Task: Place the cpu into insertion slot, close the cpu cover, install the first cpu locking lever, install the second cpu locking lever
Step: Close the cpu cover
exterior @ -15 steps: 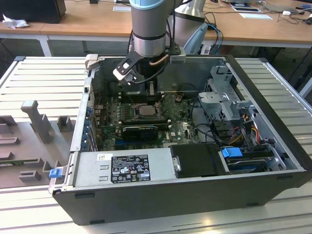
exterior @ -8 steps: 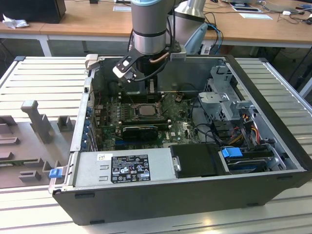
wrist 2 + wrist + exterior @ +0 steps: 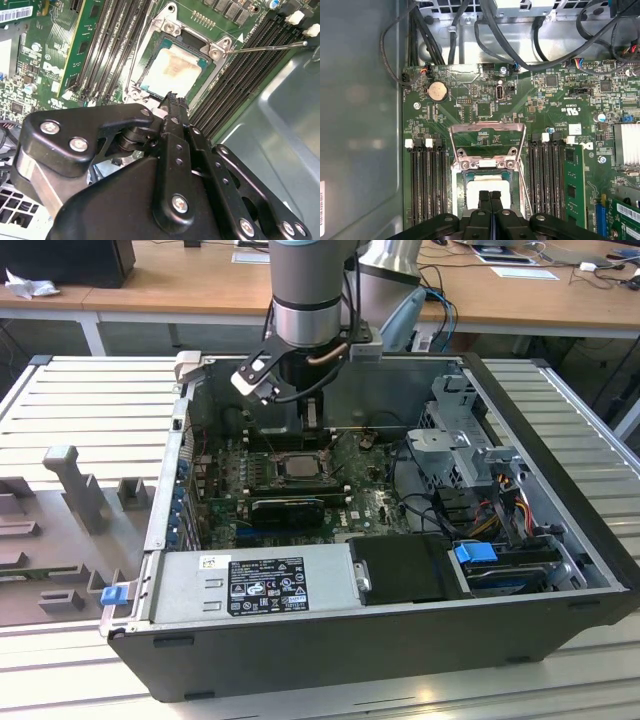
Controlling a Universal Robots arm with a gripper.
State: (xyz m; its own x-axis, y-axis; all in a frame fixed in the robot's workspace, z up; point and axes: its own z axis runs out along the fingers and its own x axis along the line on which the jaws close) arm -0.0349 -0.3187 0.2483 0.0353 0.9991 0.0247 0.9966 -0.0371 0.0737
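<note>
**A:** Well, the cpu [image 3: 487, 182] is already sitting in the insertion slot [image 3: 459, 186], mid-motherboard [image 3: 470, 100], between the two banks of memory slots [image 3: 427, 180].

**B:** And the fingers [image 3: 484, 201] are hanging over its edge, pressed together and gripping nothing. Whether they're touching the chip or clearing it, I'm not able to tell.

**A:** I'm reading this as the cover step. The cpu cover [image 3: 487, 128] is standing swung open on the slot's edge away from the fingers, with board showing through its cut-out.

**B:** Closing it, I'd say, is calling for a push on that free bar, bringing it over the chip without scraping it.

**A:** One locking lever [image 3: 265, 47] is sticking out loose towards the case wall [image 3: 280, 125].

**B:** I'm struggling to make out the other lever, and the fingers are hiding the slot's near edge. That cover is standing up, leaning back from the slot, I'd say.
</note>
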